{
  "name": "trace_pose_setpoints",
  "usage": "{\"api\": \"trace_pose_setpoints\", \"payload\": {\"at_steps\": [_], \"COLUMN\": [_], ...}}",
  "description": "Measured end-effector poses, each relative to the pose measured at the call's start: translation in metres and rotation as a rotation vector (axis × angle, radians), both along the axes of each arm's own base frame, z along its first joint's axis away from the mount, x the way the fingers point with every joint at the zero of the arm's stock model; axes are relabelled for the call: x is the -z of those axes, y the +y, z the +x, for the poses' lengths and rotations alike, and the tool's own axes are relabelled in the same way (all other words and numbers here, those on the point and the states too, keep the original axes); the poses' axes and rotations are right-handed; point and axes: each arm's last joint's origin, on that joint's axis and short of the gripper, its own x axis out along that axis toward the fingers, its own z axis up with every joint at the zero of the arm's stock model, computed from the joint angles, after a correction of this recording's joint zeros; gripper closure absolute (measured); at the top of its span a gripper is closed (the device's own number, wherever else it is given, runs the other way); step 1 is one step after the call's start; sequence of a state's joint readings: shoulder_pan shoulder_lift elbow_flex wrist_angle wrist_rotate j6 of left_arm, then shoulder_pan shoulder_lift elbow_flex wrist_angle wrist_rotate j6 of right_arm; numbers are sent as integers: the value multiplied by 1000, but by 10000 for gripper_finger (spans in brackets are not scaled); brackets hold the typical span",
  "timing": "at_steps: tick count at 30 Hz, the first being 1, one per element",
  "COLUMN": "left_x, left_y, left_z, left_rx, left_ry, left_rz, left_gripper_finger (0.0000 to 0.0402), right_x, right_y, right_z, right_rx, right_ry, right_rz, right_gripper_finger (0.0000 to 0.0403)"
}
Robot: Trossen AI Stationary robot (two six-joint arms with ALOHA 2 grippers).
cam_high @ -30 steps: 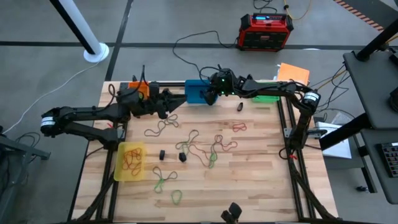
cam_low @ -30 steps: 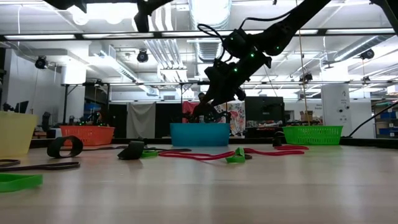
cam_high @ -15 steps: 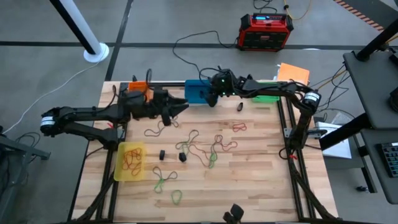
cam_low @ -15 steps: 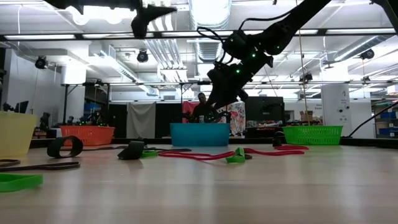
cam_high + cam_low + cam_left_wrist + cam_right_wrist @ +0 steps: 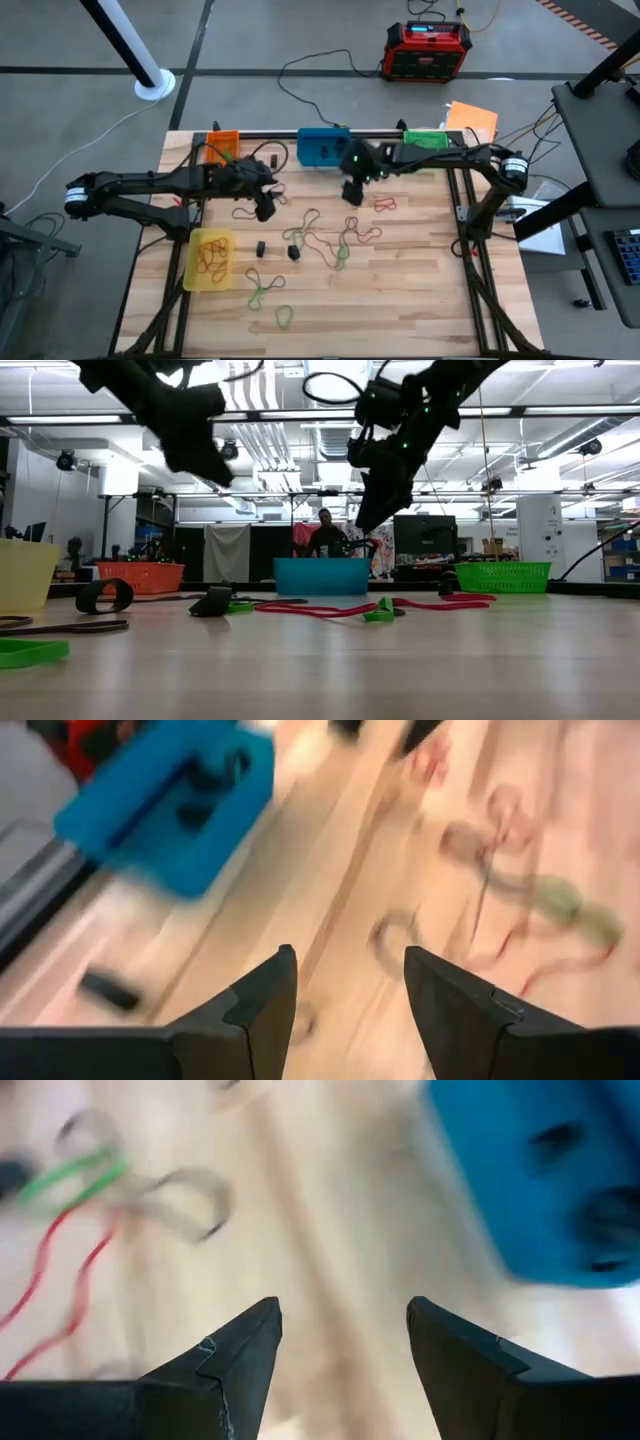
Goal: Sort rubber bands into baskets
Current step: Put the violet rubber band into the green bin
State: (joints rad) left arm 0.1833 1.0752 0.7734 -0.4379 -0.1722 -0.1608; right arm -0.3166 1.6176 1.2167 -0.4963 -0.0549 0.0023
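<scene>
Green, red and tan rubber bands (image 5: 330, 238) lie tangled mid-table, more sitting in the yellow basket (image 5: 209, 259). Above them both grippers hang empty with fingers spread: left gripper (image 5: 265, 207) near the orange basket (image 5: 222, 144), right gripper (image 5: 352, 192) just off the blue basket (image 5: 324, 146).

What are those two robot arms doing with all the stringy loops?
They are sorting rubber bands into baskets. Right now both tools are open and empty, up above the table. The left tool hangs over the bands near the orange basket. The right tool hangs just in front of the blue basket. Many bands lie loose on the wood, and some are already in the yellow basket.
</scene>
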Motion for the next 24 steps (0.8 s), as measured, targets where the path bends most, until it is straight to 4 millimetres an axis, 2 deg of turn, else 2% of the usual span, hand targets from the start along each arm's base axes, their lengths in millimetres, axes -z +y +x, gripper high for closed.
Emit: {"api": "trace_pose_setpoints", "payload": {"at_steps": [5, 10, 14, 19, 24], "left_x": [10, 16, 18, 25, 33], "left_y": [-2, -3, -6, -13, -22], "left_z": [-10, -12, -10, -4, 0], "left_rx": [-2, 30, 67, 135, 222], "left_ry": [144, 170, 158, 81, 6], "left_rz": [-28, -40, -24, 9, -17], "left_gripper_finger": [231, 231, 231, 231, 231], "right_x": [8, 19, 32, 48, 53], "right_y": [40, 62, 74, 82, 85], "right_z": [-3, -7, -13, -22, -36], "right_rx": [-130, -150, -135, -38, 32], "right_ry": [154, 211, 249, 311, 428], "right_rz": [32, 58, 87, 81, 50], "right_gripper_finger": [190, 190, 190, 190, 190]}}
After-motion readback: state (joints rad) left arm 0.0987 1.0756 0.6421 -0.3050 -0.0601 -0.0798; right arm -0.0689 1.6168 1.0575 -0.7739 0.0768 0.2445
